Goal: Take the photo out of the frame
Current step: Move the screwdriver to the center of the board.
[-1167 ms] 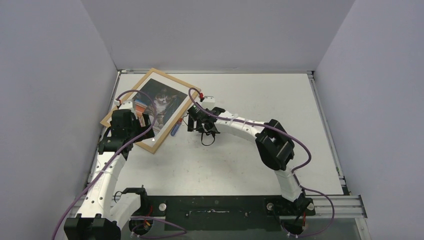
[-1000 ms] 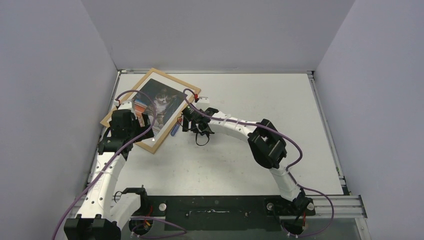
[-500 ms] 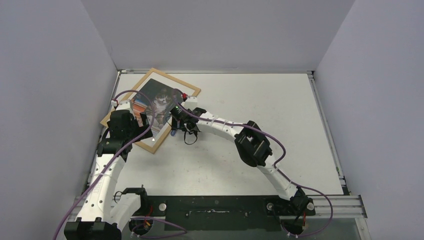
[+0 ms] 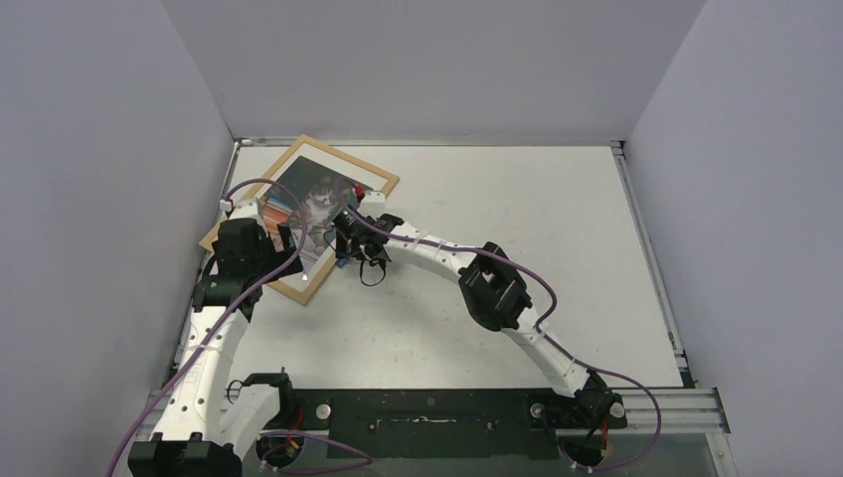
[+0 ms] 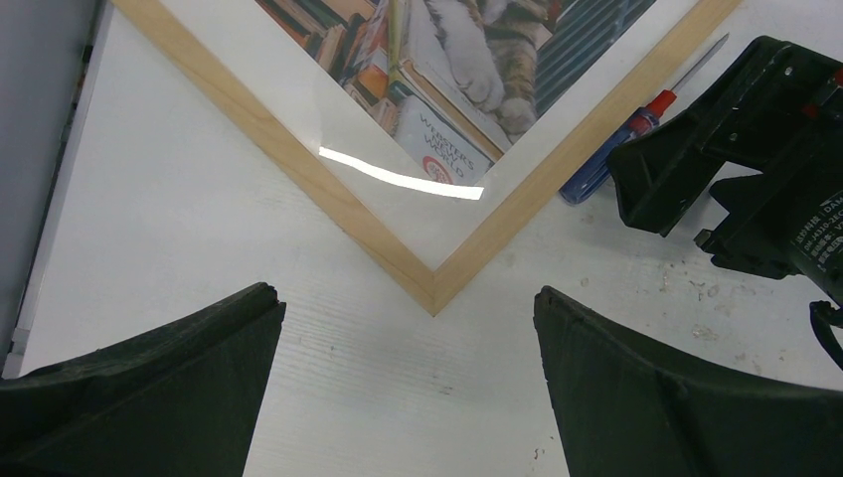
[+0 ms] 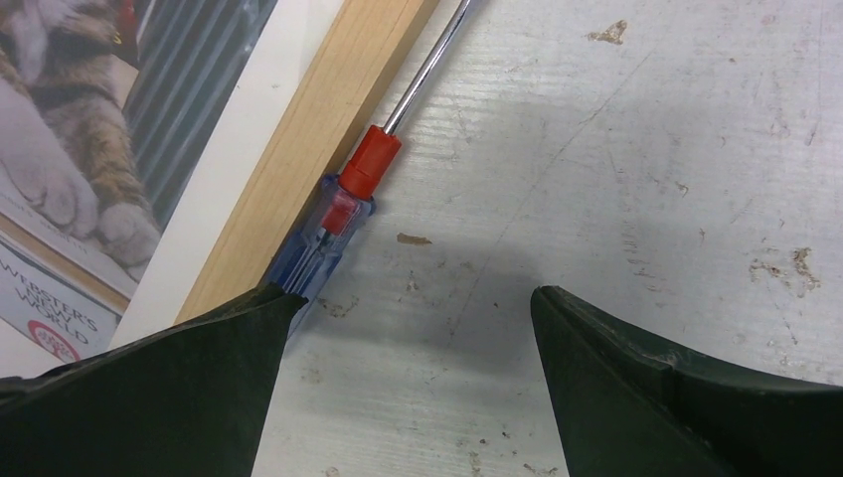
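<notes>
The light wooden frame [image 4: 355, 162] lies flat at the far left of the table, with the cat photo [image 4: 320, 194] inside it behind glass. My left gripper [image 4: 283, 260] is open and empty, hovering over the frame's near corner [image 5: 432, 288]; the photo [image 5: 467, 70] shows beyond it. My right gripper [image 4: 345, 248] is open and empty, low over the table at the frame's right edge [image 6: 318, 149]. In the right wrist view my right gripper [image 6: 408, 308] straddles bare table, and its left finger [image 6: 169, 388] covers the end of a screwdriver's handle.
A screwdriver [image 6: 348, 204] with a blue handle, red collar and metal shaft lies on the table against the frame's right edge; it also shows in the left wrist view [image 5: 596, 174]. Grey walls close in the left, back and right. The table surface [image 6: 616, 199] is scuffed.
My right arm has swung left, bringing its gripper from right of the frame to the frame's right edge over the screwdriver. The left arm and the frame have not moved.
</notes>
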Controlling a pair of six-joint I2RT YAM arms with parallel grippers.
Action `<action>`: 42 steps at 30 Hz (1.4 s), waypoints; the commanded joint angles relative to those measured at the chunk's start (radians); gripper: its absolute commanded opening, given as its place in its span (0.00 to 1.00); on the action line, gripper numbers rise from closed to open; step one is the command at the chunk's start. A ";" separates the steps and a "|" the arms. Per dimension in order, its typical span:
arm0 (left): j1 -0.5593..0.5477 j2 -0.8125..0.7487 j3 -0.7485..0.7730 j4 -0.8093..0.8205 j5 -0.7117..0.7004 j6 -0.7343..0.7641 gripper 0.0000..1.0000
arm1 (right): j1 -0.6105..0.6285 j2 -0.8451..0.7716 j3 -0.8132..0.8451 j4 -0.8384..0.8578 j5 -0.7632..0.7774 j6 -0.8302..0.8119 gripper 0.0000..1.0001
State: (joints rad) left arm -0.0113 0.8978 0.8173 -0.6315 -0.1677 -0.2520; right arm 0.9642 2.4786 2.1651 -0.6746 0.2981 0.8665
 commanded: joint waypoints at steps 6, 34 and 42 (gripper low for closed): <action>0.006 -0.019 0.023 0.035 0.005 -0.005 0.97 | 0.021 -0.031 0.019 0.028 -0.019 -0.018 0.92; 0.006 -0.019 0.023 0.036 0.002 -0.009 0.97 | 0.044 0.002 0.024 0.091 -0.009 0.011 0.90; 0.006 -0.019 0.022 0.038 0.009 -0.007 0.97 | 0.045 0.025 0.016 -0.025 0.099 0.037 0.80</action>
State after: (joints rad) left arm -0.0113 0.8970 0.8173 -0.6315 -0.1677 -0.2546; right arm 1.0031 2.5099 2.1960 -0.6308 0.3164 0.8764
